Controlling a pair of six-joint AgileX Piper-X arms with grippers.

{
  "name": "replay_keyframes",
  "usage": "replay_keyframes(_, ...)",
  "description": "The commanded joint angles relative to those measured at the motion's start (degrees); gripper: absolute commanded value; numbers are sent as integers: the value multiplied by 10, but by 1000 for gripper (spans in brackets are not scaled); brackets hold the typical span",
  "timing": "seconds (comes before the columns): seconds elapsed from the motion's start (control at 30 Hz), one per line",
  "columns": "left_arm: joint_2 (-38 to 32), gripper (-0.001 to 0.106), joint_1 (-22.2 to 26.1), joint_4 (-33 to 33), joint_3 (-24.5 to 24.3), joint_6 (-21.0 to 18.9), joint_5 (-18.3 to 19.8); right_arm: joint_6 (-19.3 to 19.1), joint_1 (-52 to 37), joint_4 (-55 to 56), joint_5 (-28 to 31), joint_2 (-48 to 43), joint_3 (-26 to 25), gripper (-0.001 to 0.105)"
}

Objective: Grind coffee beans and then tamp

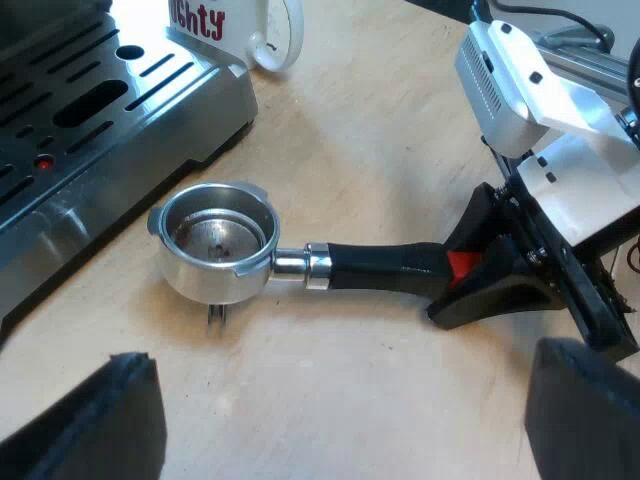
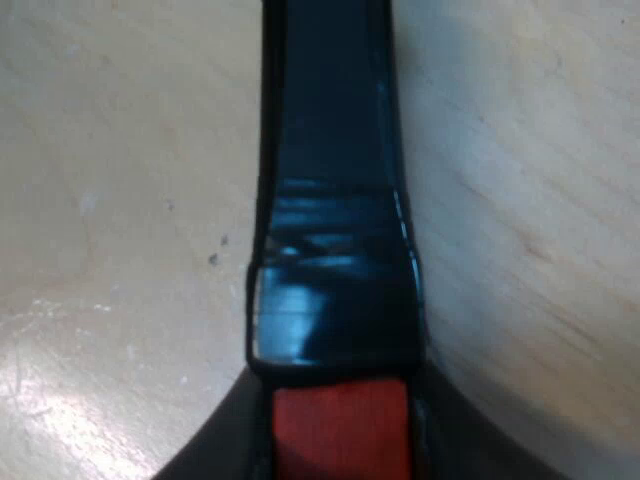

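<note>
The metal holder (image 1: 215, 240) lies on the wooden table beside the espresso machine's drip tray (image 1: 100, 110), its basket empty with a few dark specks. Its dark handle (image 1: 385, 265) runs away from the machine and ends in red (image 1: 458, 264). My right gripper (image 1: 470, 278) is shut on that red end, a black finger on each side. In the right wrist view the glossy dark handle (image 2: 335, 200) and red end (image 2: 340, 430) sit tight in the right gripper (image 2: 340, 450). My left gripper (image 1: 340, 430) hangs open above the table, short of the holder, with nothing between its fingers.
A white mug (image 1: 255, 25) with red lettering stands on the table next to the machine. Bare wooden tabletop (image 1: 340, 120) lies around the holder. The right arm's silver body (image 1: 520, 90) rises above the handle's end.
</note>
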Motion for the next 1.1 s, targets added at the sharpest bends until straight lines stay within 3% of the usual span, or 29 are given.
replay_keyframes(0.03,-4,81,-2,2,0,1,4,3,-3,-6,8,-4,3,0)
replay_keyframes(0.23,-4,81,-2,2,0,1,4,45,-3,8,5,-4,3,0)
replay_keyframes(0.57,-4,81,-2,2,0,1,4,48,-3,11,5,-5,-5,1)
replay_keyframes(0.73,-4,81,-2,2,0,1,4,43,-3,11,9,-5,-18,33)
replay_keyframes(0.97,-4,81,-2,2,0,1,4,43,-3,23,9,-5,-18,47)
replay_keyframes(1.1,-4,81,-2,2,0,1,4,43,-3,23,9,-5,-18,62)
